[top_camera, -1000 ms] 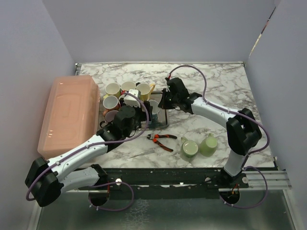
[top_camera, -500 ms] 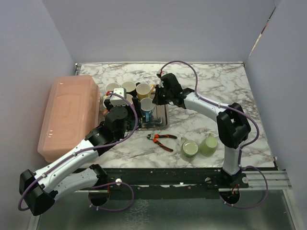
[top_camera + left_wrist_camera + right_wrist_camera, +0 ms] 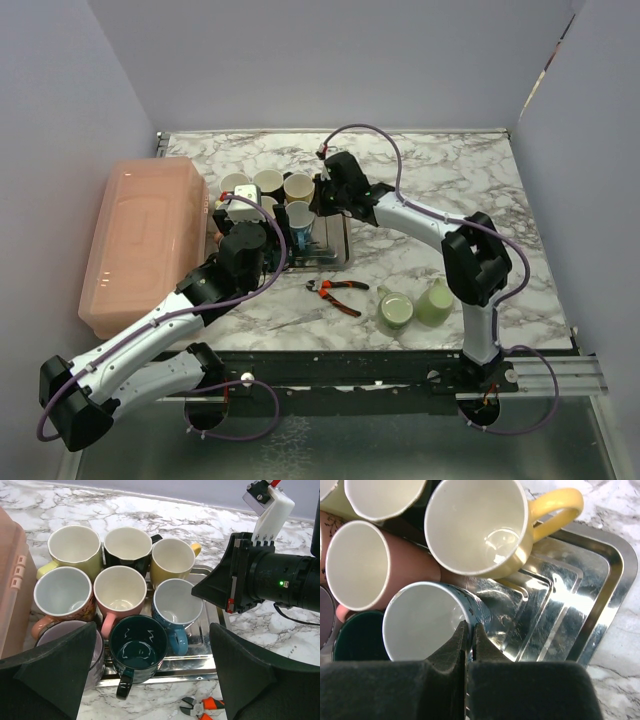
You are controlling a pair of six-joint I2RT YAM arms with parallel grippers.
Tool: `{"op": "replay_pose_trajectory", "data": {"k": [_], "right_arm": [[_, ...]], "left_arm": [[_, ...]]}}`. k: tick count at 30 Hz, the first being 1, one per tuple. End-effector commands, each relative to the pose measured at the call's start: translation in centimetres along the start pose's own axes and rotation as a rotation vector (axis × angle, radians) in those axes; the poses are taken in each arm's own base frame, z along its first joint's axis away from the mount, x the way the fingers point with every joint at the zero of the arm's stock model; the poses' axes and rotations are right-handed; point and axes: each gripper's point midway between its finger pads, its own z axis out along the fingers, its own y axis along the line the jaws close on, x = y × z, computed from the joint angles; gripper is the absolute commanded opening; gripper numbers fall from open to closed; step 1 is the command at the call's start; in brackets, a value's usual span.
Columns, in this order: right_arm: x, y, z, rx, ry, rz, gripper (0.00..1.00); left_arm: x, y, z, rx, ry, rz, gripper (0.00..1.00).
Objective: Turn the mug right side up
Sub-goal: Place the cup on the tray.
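Right wrist view, your right gripper (image 3: pixel 468 632) pinched shut at rim of blue mug (image 3: pixel 417 622), four o'clock, left wrist view, left gripper (image 3: pixel 150 672) splayed wide.

The left arm (image 3: pixel 150 325) reached forward from its base on a diagonal toward the right, its wrist tipped downward. The left gripper (image 3: pixel 152 645) had its two fingers (image 3: pixel 55 675) spread wide apart, with nothing gripped between them. The right arm (image 3: pixel 420 220) rose from its base, bent sharply at the elbow and extended leftward. The right gripper (image 3: pixel 469 630) pointed down, its jaws pressed together with only a hairline gap showing
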Motion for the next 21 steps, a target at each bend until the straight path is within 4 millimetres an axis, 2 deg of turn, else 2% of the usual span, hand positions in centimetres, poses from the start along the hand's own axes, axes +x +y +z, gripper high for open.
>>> {"op": "replay_pose_trajectory", "data": {"k": [1, 13, 16, 19, 21], "right_arm": [[-2.0, 1.4, 1.3, -0.009, -0.058, -0.013, 0.0], [-3.0, 2.0, 1.4, -0.016, -0.078, 0.037, 0.03], [-3.7, 2.2, 0.1, -0.02, -0.099, 0.052, 0.22], [-5.0, 2.6, -2.3, -0.022, -0.135, 0.063, 0.43], [-5.6, 2.2, -4.0, 0.008, -0.157, 0.071, 0.52]], "left_arm": [[-1.7, 0.6, -0.4, -0.028, -0.033, -0.012, 0.95], [-1.4, 0.3, -0.3, -0.014, -0.015, 0.005, 0.98], [-1.4, -0.2, -0.4, 0.012, -0.008, 0.009, 0.99], [-1.5, -0.5, -0.5, 0.03, -0.006, 0.003, 0.99], [-1.6, -0.7, -0.6, 0.044, -0.005, -0.004, 0.99]]}}
